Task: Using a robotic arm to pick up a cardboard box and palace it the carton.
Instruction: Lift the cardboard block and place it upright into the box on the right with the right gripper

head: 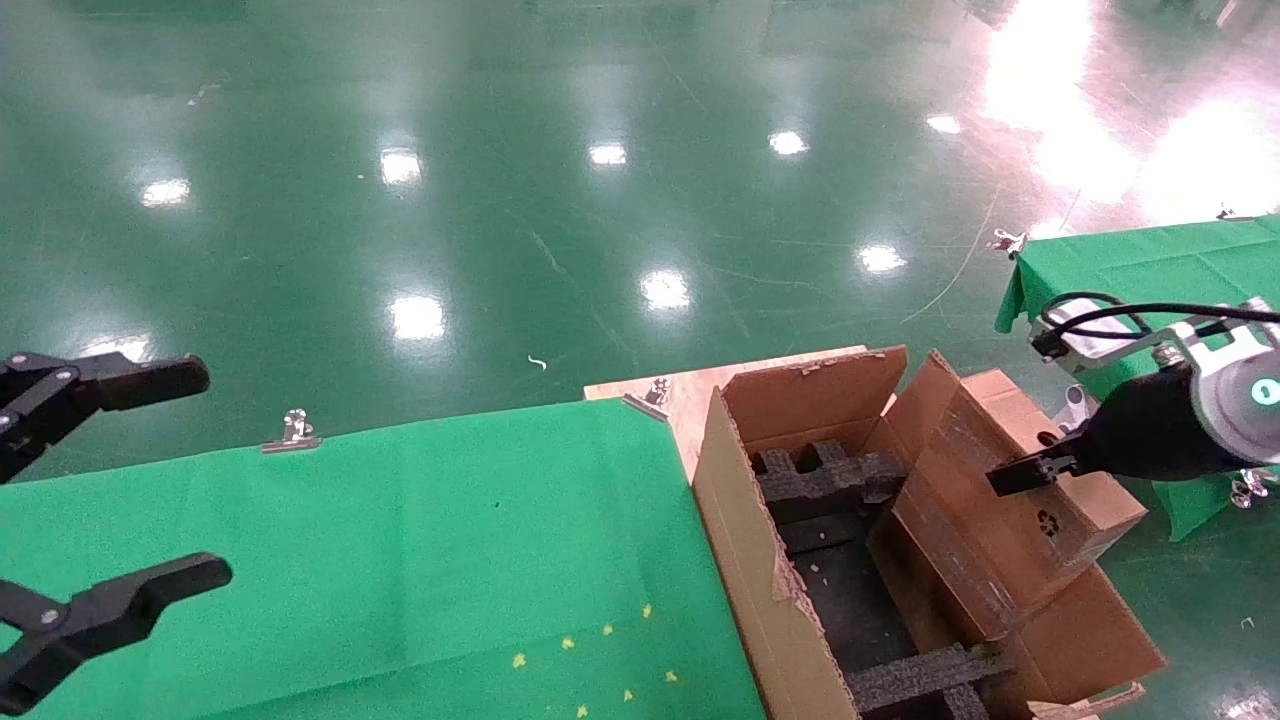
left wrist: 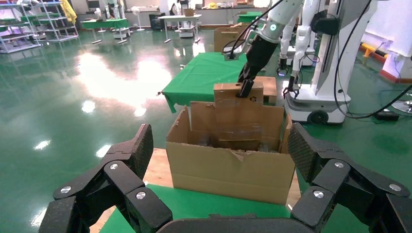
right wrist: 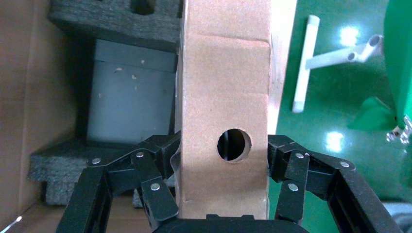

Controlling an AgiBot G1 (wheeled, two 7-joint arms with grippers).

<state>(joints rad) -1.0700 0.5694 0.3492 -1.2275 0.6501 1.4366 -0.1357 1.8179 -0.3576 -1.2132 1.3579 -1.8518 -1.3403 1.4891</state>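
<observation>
The robotic arm, my right one [head: 1235, 390], has a green ring and reaches in from the right. Its gripper [head: 1030, 470] is shut on the cardboard box [head: 1010, 500], a small brown box with a recycling mark, held tilted over the right side of the carton [head: 735, 540]. In the right wrist view the fingers [right wrist: 160, 160] clamp both sides of the box [right wrist: 223, 87] at its round hole, above the black foam [right wrist: 111, 19]. The left wrist view shows the box [left wrist: 238, 104] standing above the carton's [left wrist: 228, 170] far wall. My left gripper [head: 210, 474] is open and empty at the far left.
The carton stands on a wooden board [head: 690, 395] at the right end of the green-clothed table [head: 400, 560], which has metal clips [head: 292, 432] on its edge. A second green table [head: 1150, 265] stands at the right. White pipes [right wrist: 303, 63] lie on the floor.
</observation>
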